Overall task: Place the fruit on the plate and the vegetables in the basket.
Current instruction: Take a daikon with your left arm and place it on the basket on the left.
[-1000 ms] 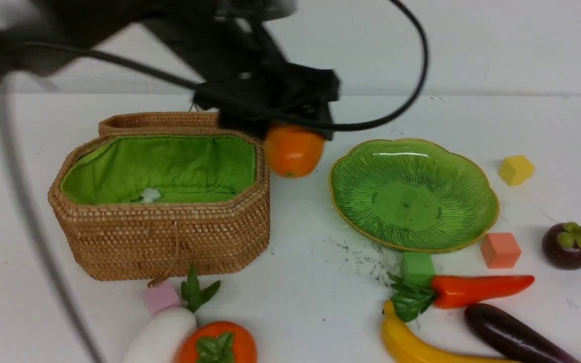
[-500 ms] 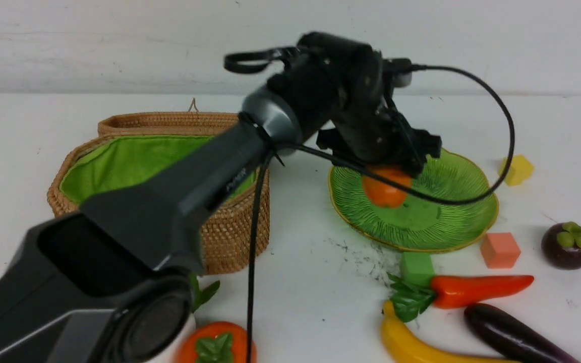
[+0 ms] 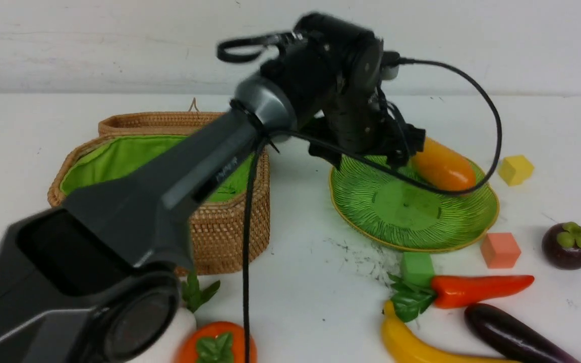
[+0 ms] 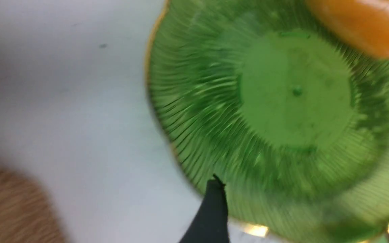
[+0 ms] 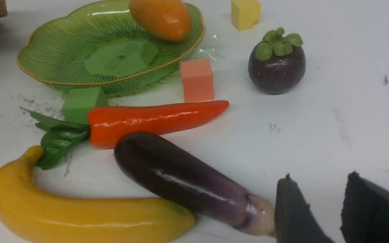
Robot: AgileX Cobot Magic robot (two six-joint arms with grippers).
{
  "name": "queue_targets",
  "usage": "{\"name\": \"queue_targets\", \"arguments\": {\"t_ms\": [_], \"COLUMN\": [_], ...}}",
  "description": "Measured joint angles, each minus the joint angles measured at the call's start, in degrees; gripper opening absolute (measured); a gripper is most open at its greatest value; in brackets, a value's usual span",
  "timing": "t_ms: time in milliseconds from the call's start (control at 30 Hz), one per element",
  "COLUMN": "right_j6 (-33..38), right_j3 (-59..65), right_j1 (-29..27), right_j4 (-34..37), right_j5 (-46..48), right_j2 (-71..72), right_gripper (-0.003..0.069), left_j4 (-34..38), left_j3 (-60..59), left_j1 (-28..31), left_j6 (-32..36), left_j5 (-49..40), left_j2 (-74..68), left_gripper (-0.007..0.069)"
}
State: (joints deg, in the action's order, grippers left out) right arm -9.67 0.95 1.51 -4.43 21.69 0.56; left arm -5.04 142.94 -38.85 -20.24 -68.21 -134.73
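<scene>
Front view: glossy orange-yellow mango [image 3: 443, 167] lies on ribbed green plate [image 3: 396, 228].

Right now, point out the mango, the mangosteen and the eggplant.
mango [image 3: 443, 166], front view, middle of its orange body.
mangosteen [image 5: 277, 71], right wrist view, its dark purple body.
eggplant [image 5: 186, 181], right wrist view, middle of its purple body.

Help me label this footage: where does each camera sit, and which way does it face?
Front: between the arms, facing forward over basket, plate and mango; the left arm reaches across the frame.
Left wrist: on that wrist, looking down onto plate and mango; its jaws show, apart.
Right wrist: on that wrist, facing across eggplant, banana, pepper toward the plate; its jaws show, empty.
Shared: all three show plate and mango.
</scene>
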Motion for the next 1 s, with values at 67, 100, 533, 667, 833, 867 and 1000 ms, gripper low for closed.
{"name": "queue_targets", "arguments": {"t_ms": [67,100,533,667,833,867,1000], "right_j6": [0.0,0.0,0.0,0.0,0.0,0.0,0.0], "right_j3": [0.0,0.0,0.0,0.0,0.0,0.0,0.0], "right_j1": [0.0,0.0,0.0,0.0,0.0,0.0,0.0], "right_j4": [-0.05,-0.05,0.0,0.0,0.0,0.0,0.0], "right_j5": [0.0,0.0,0.0,0.0,0.0,0.0,0.0], "right_j2": [0.0,0.0,0.0,0.0,0.0,0.0,0.0], "right_gripper": [0.0244,0.0244,0.0245,0.0245,0.0245,0.0245,0.0245], "left_j4": [-2.06,-2.19,-6.11,-2.84,4.07,5.91,12.22], "left_j3": [-0.54,-0.54,-46.68,-68.11,-86.13,-88.46,-93.05], "left_j1": [0.0,0.0,0.92,7.94,19.23,20.19,20.74], "left_j6": [3.98,4.28,5.22,3.14,7.23,9.5,17.74], "left_j5": [-2.61,-2.61,-2.47,5.35,12.98,14.22,18.77], "left_j2": [4.7,5.16,41.82,54.21,58.7,58.28,55.17], "left_gripper": [0.0627,0.0625,0.0542,0.0537,0.0519,0.0518,0.0522]}}
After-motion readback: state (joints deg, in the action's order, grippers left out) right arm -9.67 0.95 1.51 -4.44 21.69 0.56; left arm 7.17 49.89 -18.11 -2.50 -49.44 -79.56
